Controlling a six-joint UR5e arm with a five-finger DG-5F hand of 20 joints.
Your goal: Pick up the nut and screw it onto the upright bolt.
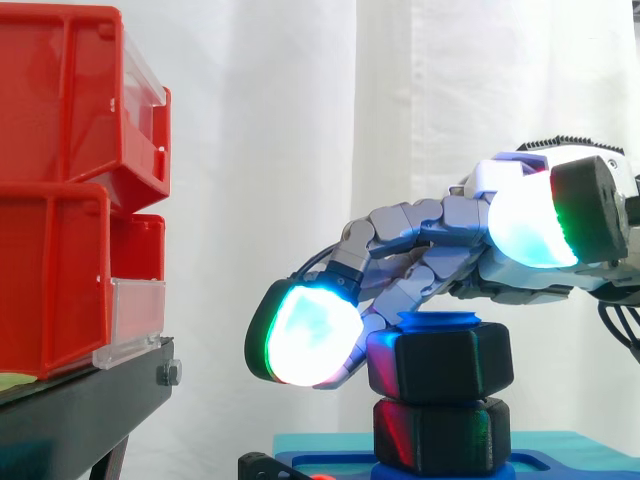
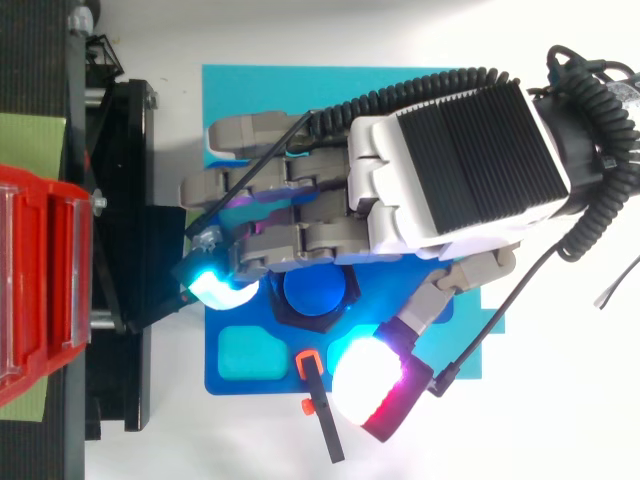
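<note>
A black hexagonal nut [image 1: 441, 361] sits threaded on the upright blue bolt [image 2: 318, 288], whose top [image 1: 440, 322] shows just above it. A second black nut [image 1: 440, 435] sits below it on the same bolt, on the blue base plate [image 2: 462, 345]. My hand [image 2: 455, 165] hovers over the bolt with its fingers [image 2: 262, 192] stretched left across the top. One glowing fingertip [image 1: 305, 335] hangs down just off the upper nut's left side. The thumb pad [image 1: 530, 222] is raised well above the nut and touches nothing. The hand is open.
Red bins [image 1: 70, 190] stand stacked on a black stand [image 1: 90, 400] at the left, close to the fingertips. An orange and black tool [image 2: 318, 405] lies at the base plate's near edge. A cyan recess [image 2: 245, 350] is in the plate beside the bolt.
</note>
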